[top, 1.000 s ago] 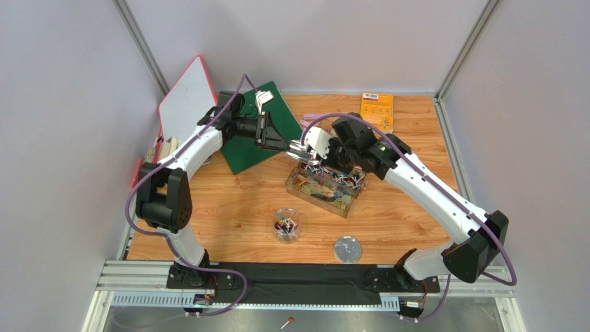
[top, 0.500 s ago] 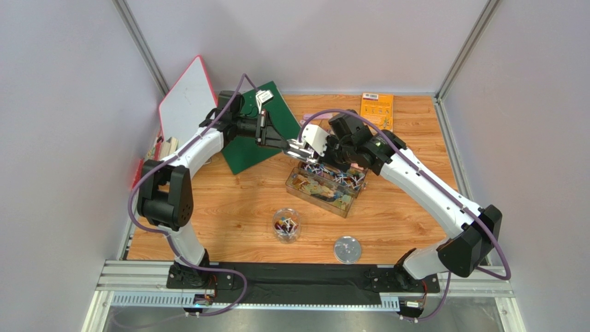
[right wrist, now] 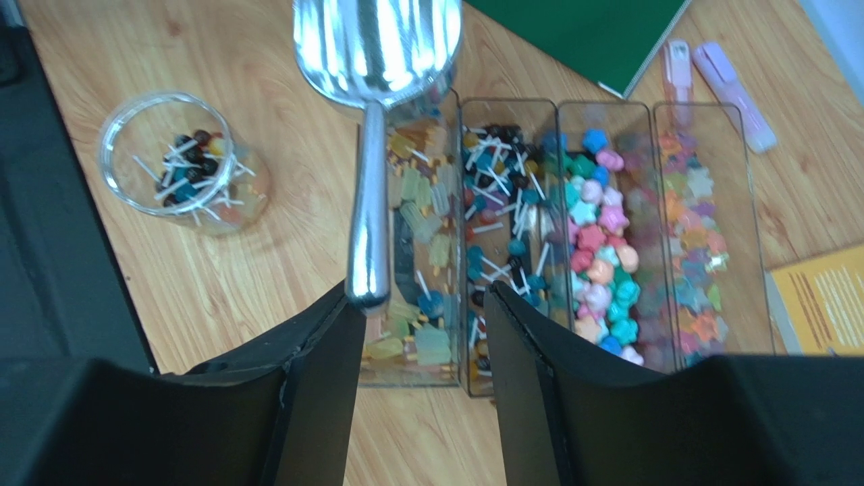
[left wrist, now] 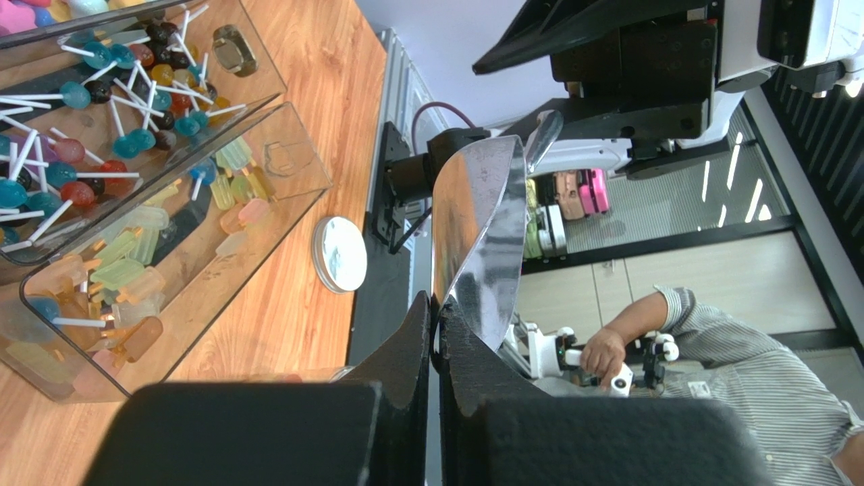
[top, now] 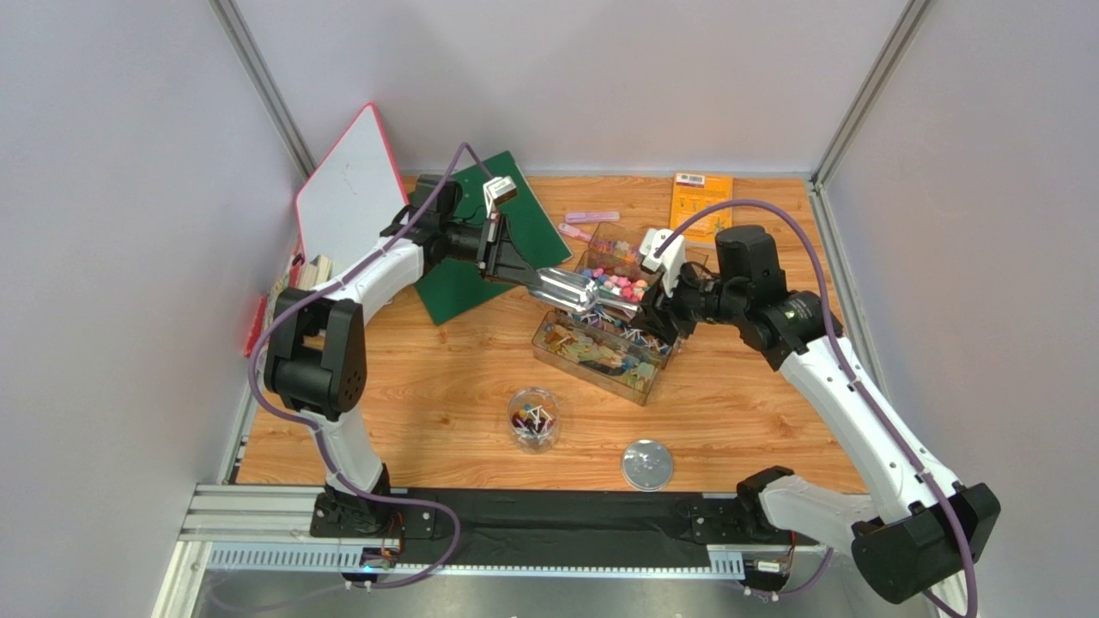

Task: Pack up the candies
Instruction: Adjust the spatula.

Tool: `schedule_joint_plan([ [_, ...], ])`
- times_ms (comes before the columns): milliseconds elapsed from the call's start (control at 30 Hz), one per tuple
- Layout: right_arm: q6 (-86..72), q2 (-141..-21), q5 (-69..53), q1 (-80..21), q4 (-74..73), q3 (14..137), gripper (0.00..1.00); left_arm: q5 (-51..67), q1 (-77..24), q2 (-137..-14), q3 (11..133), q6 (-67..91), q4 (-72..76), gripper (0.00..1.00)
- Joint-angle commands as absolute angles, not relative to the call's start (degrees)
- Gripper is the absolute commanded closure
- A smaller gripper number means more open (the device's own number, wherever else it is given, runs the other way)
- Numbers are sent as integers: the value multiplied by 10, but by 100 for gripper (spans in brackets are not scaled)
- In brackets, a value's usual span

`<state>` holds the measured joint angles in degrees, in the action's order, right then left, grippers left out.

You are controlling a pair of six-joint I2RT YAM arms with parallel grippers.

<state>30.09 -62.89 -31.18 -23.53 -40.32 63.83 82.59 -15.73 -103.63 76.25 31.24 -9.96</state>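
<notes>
- The left gripper (left wrist: 436,314) is seen fully closed, and the edge of the bowl of a shiny metal scoop (right wrist: 369,152) is pinched between its fingers.
- The right gripper (right wrist: 424,304) is held open. The end of the scoop's handle is seen between its spread fingers, close to one of them, and is not clamped.
- The scoop is held above a clear four-compartment box (left wrist: 289,152), which is set on the wooden table (top: 439,374).
- The candies (right wrist: 593,253) are sorted in the box: pale lolly shapes, stick lollipops, pink and teal pieces, and amber stars.
- A few more lollipops are held in a small clear jar (right wrist: 103,152), which is placed near the box. Its round lid (top: 646,464) is laid just beside it.
</notes>
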Motion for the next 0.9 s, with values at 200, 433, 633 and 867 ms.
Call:
schedule_joint_plan([
  [200, 259, -635, -423, -230, -301, 642, 51, 869, -159, -1030, 776, 309, -83, 100],
  [433, 249, -657, -435, -236, -303, 655, 65, 867, -159, -1031, 780, 310, -83, 100],
  [633, 236, -659, -422, -248, -280, 654, 67, 867, -159, -1029, 777, 311, -83, 100],
  [867, 231, -664, -413, -252, -275, 664, 73, 866, -159, -1034, 779, 314, -82, 100],
])
